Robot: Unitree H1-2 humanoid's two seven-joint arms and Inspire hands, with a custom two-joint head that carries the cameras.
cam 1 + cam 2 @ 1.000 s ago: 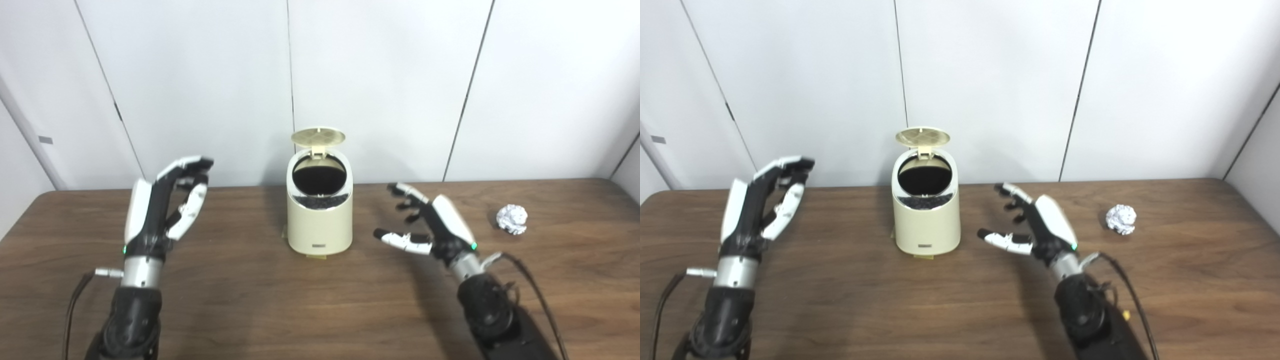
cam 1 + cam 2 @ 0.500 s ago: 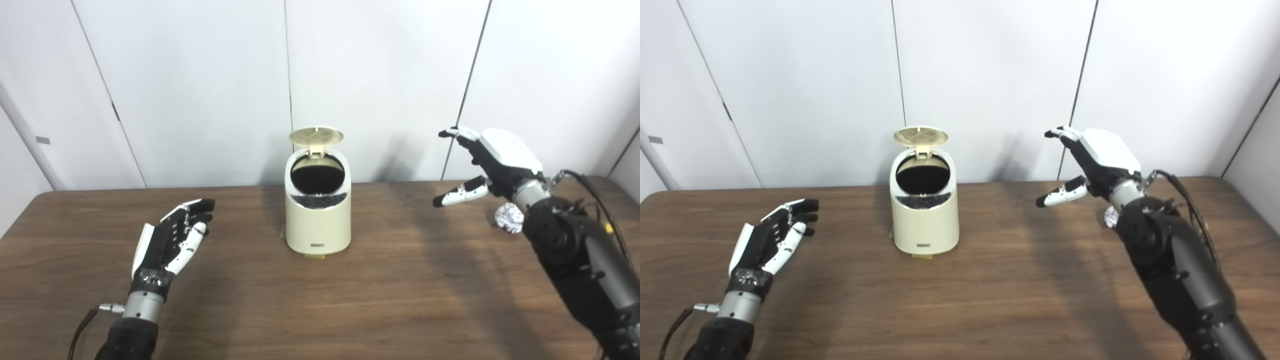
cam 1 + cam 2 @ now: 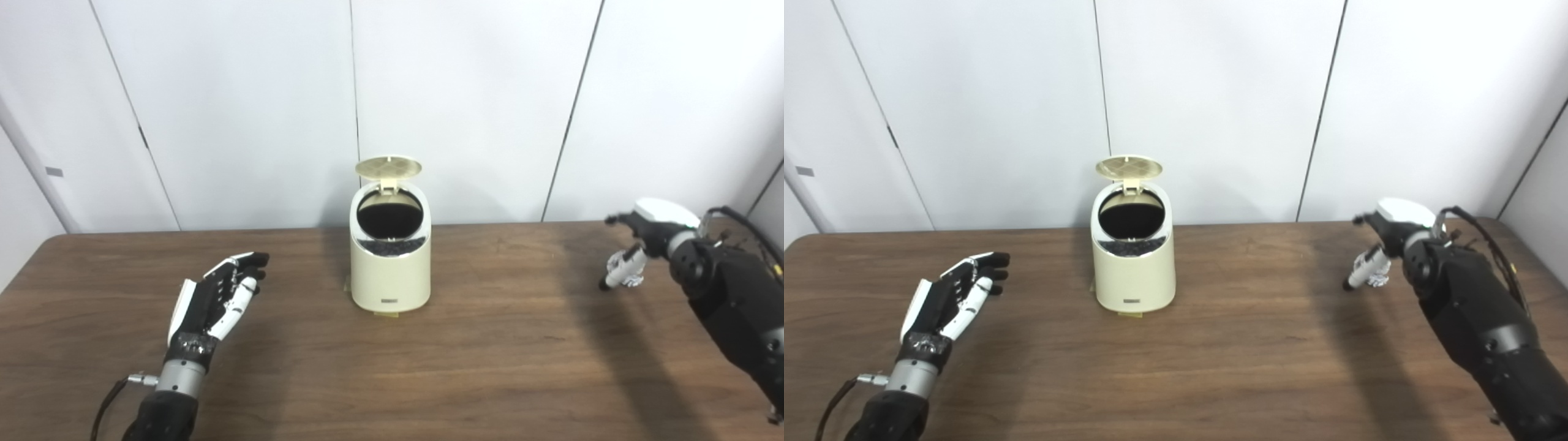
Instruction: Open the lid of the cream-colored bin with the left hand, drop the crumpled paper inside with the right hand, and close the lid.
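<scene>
The cream-colored bin [image 3: 390, 269] stands mid-table near the far edge with its lid [image 3: 388, 166] swung up and its dark inside showing. The crumpled paper [image 3: 633, 279] lies on the table at the right, mostly hidden behind my right hand [image 3: 646, 236]. That hand is open and hangs right over the paper, thumb pointing down beside it. My left hand [image 3: 214, 297] is open and empty, low over the table well left of the bin. The bin also shows in the right eye view [image 3: 1134, 269].
The brown wooden table [image 3: 392, 367] ends at a white panelled wall close behind the bin. A cable [image 3: 744, 236] runs along my right forearm.
My right hand swung from beside the bin up and rightward, then dropped onto the crumpled paper. My left hand came down from a raised pose to low over the table. The lid stayed up.
</scene>
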